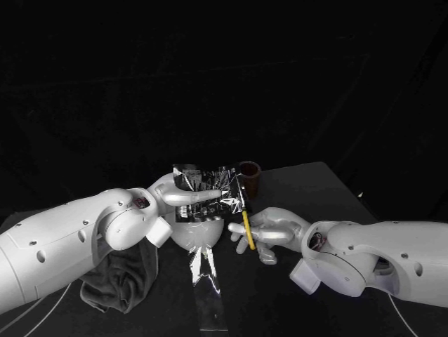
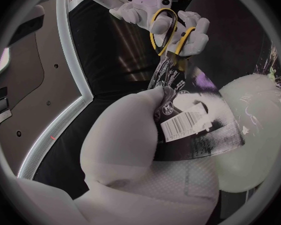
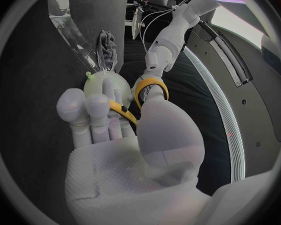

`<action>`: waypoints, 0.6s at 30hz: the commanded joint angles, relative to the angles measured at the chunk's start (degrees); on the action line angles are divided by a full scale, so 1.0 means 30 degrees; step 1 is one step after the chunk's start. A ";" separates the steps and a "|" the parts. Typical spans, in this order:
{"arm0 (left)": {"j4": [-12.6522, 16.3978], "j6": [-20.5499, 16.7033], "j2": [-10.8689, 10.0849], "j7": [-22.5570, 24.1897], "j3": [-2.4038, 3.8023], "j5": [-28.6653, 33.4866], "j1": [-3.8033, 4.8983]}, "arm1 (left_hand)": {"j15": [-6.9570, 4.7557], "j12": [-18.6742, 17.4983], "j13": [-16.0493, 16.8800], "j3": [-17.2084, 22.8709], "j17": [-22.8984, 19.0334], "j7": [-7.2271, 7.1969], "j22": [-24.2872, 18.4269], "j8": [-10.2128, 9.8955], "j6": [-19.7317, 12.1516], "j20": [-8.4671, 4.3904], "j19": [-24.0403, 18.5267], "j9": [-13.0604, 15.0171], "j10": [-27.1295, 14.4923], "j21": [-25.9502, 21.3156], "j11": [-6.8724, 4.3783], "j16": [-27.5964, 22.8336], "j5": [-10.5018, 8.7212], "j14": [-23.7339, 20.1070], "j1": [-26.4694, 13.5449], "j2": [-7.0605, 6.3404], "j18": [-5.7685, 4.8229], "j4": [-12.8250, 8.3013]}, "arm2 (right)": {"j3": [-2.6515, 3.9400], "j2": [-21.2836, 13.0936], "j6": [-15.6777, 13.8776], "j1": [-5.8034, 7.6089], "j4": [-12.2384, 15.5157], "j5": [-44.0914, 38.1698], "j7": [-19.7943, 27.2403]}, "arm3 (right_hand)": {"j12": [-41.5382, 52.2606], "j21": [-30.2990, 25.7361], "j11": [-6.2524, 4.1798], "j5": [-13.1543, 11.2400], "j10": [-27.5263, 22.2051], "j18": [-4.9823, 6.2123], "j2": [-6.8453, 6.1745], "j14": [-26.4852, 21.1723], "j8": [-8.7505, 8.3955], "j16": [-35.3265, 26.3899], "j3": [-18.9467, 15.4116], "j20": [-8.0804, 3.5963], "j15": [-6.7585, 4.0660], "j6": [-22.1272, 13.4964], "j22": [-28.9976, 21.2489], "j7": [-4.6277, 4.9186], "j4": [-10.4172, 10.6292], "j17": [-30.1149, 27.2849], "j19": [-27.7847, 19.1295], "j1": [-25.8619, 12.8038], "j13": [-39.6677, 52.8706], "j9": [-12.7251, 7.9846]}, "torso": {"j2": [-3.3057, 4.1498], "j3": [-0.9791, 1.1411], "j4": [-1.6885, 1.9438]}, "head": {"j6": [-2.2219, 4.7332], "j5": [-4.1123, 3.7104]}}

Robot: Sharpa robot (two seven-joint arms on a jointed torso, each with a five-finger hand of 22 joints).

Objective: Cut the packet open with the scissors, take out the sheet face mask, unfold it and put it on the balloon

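Observation:
My left hand (image 1: 187, 197) pinches a shiny black-and-silver packet (image 1: 210, 188) and holds it upright just above the white balloon (image 1: 198, 236). In the left wrist view the packet (image 2: 192, 121) with its barcode label lies under the fingers of my left hand (image 2: 137, 145), with the balloon (image 2: 260, 135) behind. My right hand (image 1: 271, 234) grips yellow-handled scissors (image 1: 246, 226), blades pointing up to the packet's right edge. From the left wrist, the scissors (image 2: 168, 34) in my right hand (image 2: 178, 22) reach the packet's edge. The right wrist view shows my right hand (image 3: 112, 135) around the scissors' yellow loop (image 3: 150, 89).
A grey cloth (image 1: 123, 277) lies on the black table (image 1: 315, 189) under my left arm. A clear plastic strip (image 1: 210, 295) runs from the balloon's base towards the near edge. A dark cylinder (image 1: 249, 168) stands behind the packet.

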 commanded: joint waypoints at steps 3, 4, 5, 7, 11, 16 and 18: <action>0.0241 0.0539 0.0030 -0.0029 -0.0003 -0.1137 -0.0006 | -0.0141 0.0114 0.0039 0.0208 0.0047 -0.0017 -0.0012 0.0163 0.0086 -0.0015 0.0112 0.1826 0.0448 0.0080 -0.0376 0.0078 0.0065 -0.0006 -0.0049 0.0161 0.0267 -0.0334 | 0.0040 -0.0019 0.0004 0.0045 0.0058 0.0069 0.0499 | -0.0072 -0.0053 0.0002 -0.0031 -0.0027 0.0045 -0.0172 0.0005 -0.0078 0.0086 0.0378 0.0163 0.0031 -0.0052 0.1993 0.0083 -0.0013 0.0002 0.0075 -0.0066 -0.0322 -0.0034 | -0.0002 -0.0004 0.0004 | -0.0005 -0.0002; 0.0264 0.0523 0.0018 -0.0037 -0.0003 -0.1253 -0.0006 | -0.0145 0.0111 0.0049 0.0215 0.0090 -0.0019 -0.0011 0.0172 0.0079 -0.0021 0.0117 0.1855 0.0447 0.0086 -0.0378 0.0095 0.0066 -0.0017 -0.0058 0.0159 0.0267 -0.0374 | 0.0040 -0.0043 0.0020 0.0058 0.0071 0.0072 0.0500 | -0.0047 0.0001 -0.0017 -0.0032 0.0048 0.0040 -0.0161 0.0014 -0.0058 0.0111 0.0441 0.0166 0.0024 0.0009 0.2008 0.0067 -0.0016 0.0005 0.0107 -0.0077 -0.0390 -0.0032 | -0.0005 -0.0005 0.0004 | -0.0013 0.0004; 0.0276 0.0512 0.0009 -0.0044 -0.0003 -0.1328 -0.0007 | -0.0145 0.0111 0.0049 0.0215 0.0091 -0.0019 -0.0011 0.0172 0.0079 -0.0021 0.0117 0.1855 0.0447 0.0086 -0.0378 0.0095 0.0066 -0.0017 -0.0058 0.0159 0.0267 -0.0375 | 0.0040 -0.0062 0.0024 0.0071 0.0081 0.0074 0.0505 | -0.0047 0.0001 -0.0017 -0.0032 0.0048 0.0040 -0.0161 0.0014 -0.0058 0.0111 0.0441 0.0166 0.0024 0.0009 0.2008 0.0067 -0.0016 0.0005 0.0107 -0.0077 -0.0390 -0.0032 | -0.0008 -0.0003 -0.0001 | -0.0020 0.0003; 0.0291 0.0495 -0.0009 -0.0053 -0.0003 -0.1483 -0.0007 | -0.0145 0.0111 0.0049 0.0215 0.0091 -0.0019 -0.0011 0.0172 0.0079 -0.0021 0.0117 0.1855 0.0447 0.0086 -0.0378 0.0095 0.0066 -0.0017 -0.0058 0.0159 0.0267 -0.0375 | 0.0040 -0.0106 0.0003 0.0106 0.0100 0.0083 0.0530 | 0.0115 0.0208 -0.0111 -0.0036 0.0408 0.0020 -0.0083 0.0109 0.0048 0.0247 0.0537 0.0146 -0.0042 0.0256 0.2066 -0.0027 -0.0036 0.0112 0.0238 -0.0084 -0.0511 -0.0006 | -0.0006 -0.0006 -0.0007 | -0.0008 -0.0012; 0.0312 0.0509 -0.0033 -0.0050 -0.0002 -0.1660 -0.0008 | -0.0145 0.0111 0.0049 0.0215 0.0091 -0.0019 -0.0011 0.0172 0.0079 -0.0021 0.0117 0.1855 0.0447 0.0086 -0.0378 0.0095 0.0066 -0.0017 -0.0058 0.0159 0.0267 -0.0375 | 0.0040 -0.0174 -0.0114 0.0161 0.0109 0.0143 0.0566 | 0.0737 0.0833 -0.0467 -0.0042 0.1591 -0.0077 0.0227 0.0465 0.0415 0.0648 0.0535 0.0014 -0.0264 0.0973 0.2247 -0.0358 -0.0080 0.0537 0.0659 0.0055 -0.0495 0.0105 | -0.0003 -0.0008 0.0002 | -0.0016 -0.0037; 0.0318 0.0532 -0.0050 -0.0092 -0.0002 -0.1757 -0.0008 | -0.0145 0.0111 0.0049 0.0215 0.0091 -0.0019 -0.0011 0.0172 0.0079 -0.0021 0.0117 0.1855 0.0447 0.0086 -0.0378 0.0095 0.0066 -0.0017 -0.0058 0.0159 0.0267 -0.0375 | 0.0040 -0.0232 -0.0062 0.0202 0.0074 0.0119 0.0476 | 0.2571 0.2698 -0.1506 -0.0059 0.4215 -0.0444 0.0945 0.1941 0.1710 0.2178 -0.0310 -0.0871 -0.1274 0.2931 0.2768 -0.1494 -0.0117 0.2609 0.1951 0.0560 0.0524 0.0797 | 0.0003 -0.0004 0.0012 | -0.0022 -0.0027; 0.0326 0.0558 -0.0058 -0.0121 -0.0002 -0.1771 -0.0008 | -0.0145 0.0111 0.0049 0.0215 0.0091 -0.0019 -0.0011 0.0172 0.0079 -0.0021 0.0117 0.1855 0.0447 0.0086 -0.0378 0.0095 0.0066 -0.0017 -0.0058 0.0159 0.0267 -0.0375 | 0.0040 -0.0244 -0.0031 0.0209 0.0079 0.0062 0.0461 | 0.2719 0.2768 -0.1601 -0.0045 0.4289 -0.0464 0.1037 0.2040 0.1807 0.2286 -0.0499 -0.0963 -0.1316 0.2998 0.2779 -0.1564 -0.0104 0.2775 0.1995 0.0583 0.0697 0.0910 | 0.0002 -0.0010 0.0011 | -0.0011 -0.0024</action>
